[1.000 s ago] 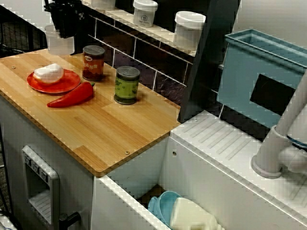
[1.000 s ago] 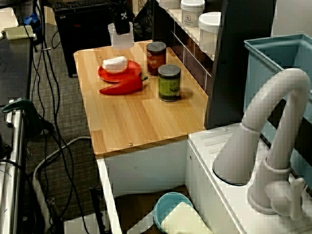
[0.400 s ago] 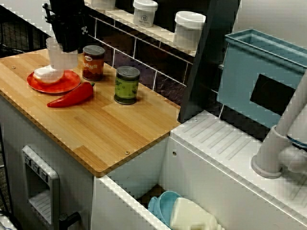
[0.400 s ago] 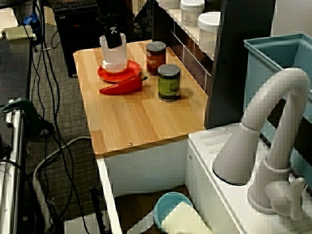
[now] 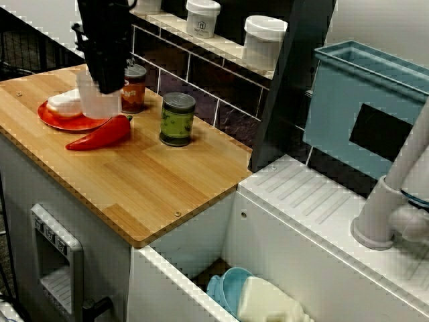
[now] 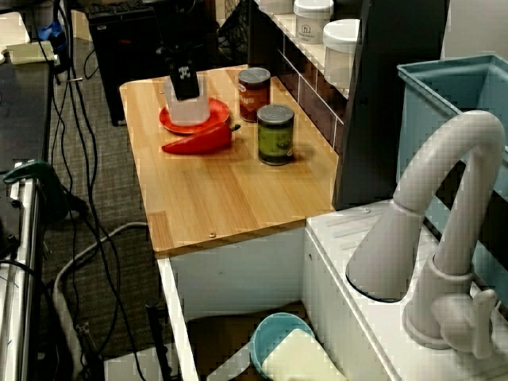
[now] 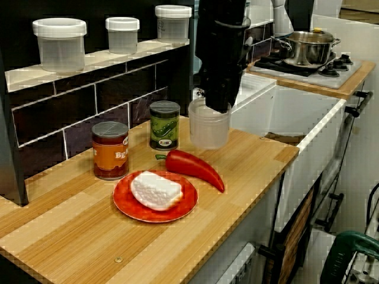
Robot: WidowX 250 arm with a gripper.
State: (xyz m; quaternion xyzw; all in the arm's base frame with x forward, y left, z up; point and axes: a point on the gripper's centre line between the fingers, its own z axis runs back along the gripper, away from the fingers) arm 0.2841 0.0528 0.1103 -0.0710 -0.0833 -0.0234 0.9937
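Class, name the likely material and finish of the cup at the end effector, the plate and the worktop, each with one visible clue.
Cup: translucent plastic, frosted; the background shows dimly through.
Plate: red, slightly glossy, likely plastic or glazed ceramic; smooth sheen.
Worktop: wood or bamboo, matt; striped strips of grain.

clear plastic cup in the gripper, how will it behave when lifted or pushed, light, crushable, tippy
The clear plastic cup looks empty and thin-walled, so it is probably light and somewhat squeezable where the gripper pinches its rim. Its smooth sides may be slippery. Empty and upright, it could tip if pushed near the top.
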